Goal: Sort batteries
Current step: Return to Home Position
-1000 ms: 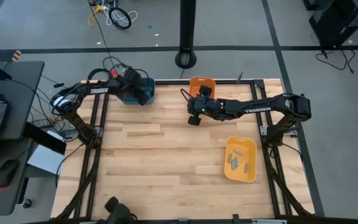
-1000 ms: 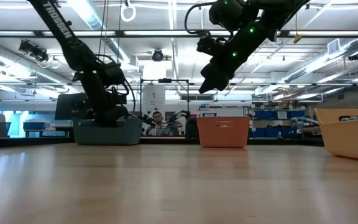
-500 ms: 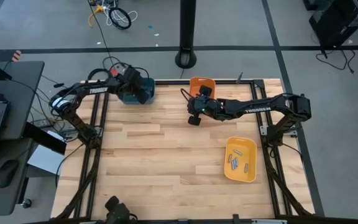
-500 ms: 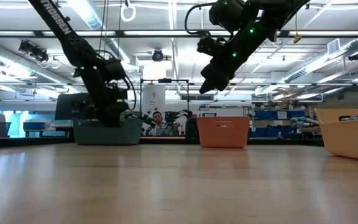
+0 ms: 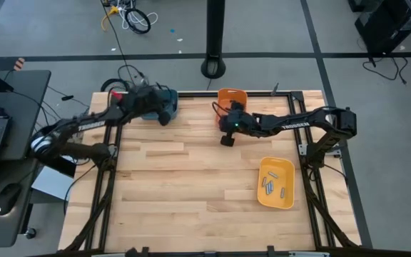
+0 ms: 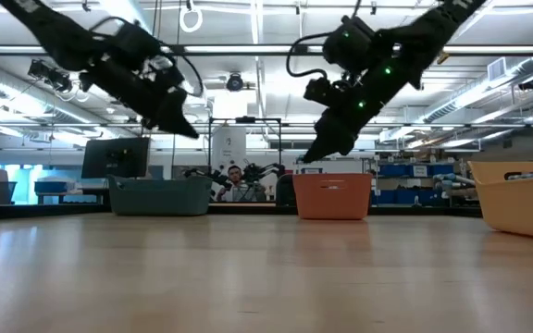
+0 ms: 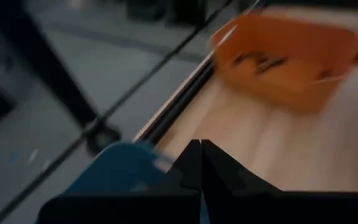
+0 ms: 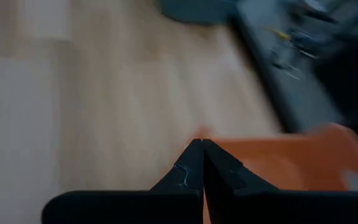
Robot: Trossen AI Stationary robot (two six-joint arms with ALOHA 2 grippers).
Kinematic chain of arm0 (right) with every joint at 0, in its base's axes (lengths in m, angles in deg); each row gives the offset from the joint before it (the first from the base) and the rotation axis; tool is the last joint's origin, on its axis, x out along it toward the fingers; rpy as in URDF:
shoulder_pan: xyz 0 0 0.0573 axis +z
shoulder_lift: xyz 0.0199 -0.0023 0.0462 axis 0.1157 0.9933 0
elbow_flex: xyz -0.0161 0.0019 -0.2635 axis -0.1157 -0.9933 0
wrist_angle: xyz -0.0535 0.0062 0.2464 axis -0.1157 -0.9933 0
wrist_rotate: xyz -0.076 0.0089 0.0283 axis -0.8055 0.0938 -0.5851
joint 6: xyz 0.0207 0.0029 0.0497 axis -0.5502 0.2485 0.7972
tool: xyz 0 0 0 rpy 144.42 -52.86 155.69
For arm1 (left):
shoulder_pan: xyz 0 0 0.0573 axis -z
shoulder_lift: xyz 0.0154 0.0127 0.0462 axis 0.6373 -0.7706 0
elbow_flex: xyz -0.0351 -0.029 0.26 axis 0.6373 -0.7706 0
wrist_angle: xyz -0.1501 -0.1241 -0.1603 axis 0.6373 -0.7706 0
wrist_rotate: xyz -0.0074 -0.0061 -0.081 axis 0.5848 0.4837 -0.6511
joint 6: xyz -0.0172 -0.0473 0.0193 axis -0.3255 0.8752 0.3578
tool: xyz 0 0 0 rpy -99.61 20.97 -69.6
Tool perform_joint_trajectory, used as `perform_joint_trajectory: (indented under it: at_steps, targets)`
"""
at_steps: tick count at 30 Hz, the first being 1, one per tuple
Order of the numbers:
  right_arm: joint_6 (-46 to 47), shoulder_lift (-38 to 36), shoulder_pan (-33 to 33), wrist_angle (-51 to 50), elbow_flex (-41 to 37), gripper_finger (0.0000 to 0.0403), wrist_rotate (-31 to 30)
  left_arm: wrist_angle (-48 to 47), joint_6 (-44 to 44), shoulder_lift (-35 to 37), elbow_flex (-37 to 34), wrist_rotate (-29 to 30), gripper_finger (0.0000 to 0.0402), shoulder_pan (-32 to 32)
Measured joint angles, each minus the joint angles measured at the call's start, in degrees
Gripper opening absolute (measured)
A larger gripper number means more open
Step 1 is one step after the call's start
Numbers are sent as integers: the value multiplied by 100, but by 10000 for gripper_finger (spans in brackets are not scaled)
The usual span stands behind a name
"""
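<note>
Several batteries lie in the yellow bin at the table's right, and more batteries show in the orange bin at the far edge. My left gripper is shut with nothing between its fingers. It hangs above the near rim of the blue bin at the far left; the low view shows the left gripper well over that blue bin. My right gripper is also shut on nothing. That right gripper hangs slanting down just beside the orange bin, clear of it.
The three bins stand along the far edge and the right side. Bare wooden tabletop fills the middle and the near half. A black frame runs along the table's sides. A person sits in the room beyond the far edge.
My left gripper has risen out of the blue bin and tipped up from steeply downward to a shallow slant, and its arm has stretched out lower toward the left. My right gripper has sunk a little toward the orange bin.
</note>
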Motion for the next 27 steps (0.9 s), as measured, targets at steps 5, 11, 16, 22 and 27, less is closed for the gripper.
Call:
perform_joint_trajectory:
  at_steps: [5, 11, 16, 22, 27]
  targets:
    - [2, 0, -51, 1277, -629, 10, 1529, 1085, 25, 755, -772, -279, 14, 533]
    - [21, 0, 108, 2174, -1108, 8, 2471, 1993, 41, 1356, -1476, -563, 13, 1111]
    - [198, -121, 472, 2509, -1453, 8, 2564, 1999, 50, 1671, -1711, -562, 12, 1432]
    - [835, -806, 1078, 2522, -2019, 8, 2089, 1946, 123, 1820, -1878, -546, 12, 1722]
    - [883, -1586, 1720, 2577, -2308, 7, 2069, 1876, 155, 1873, -1880, -636, 11, 2022]
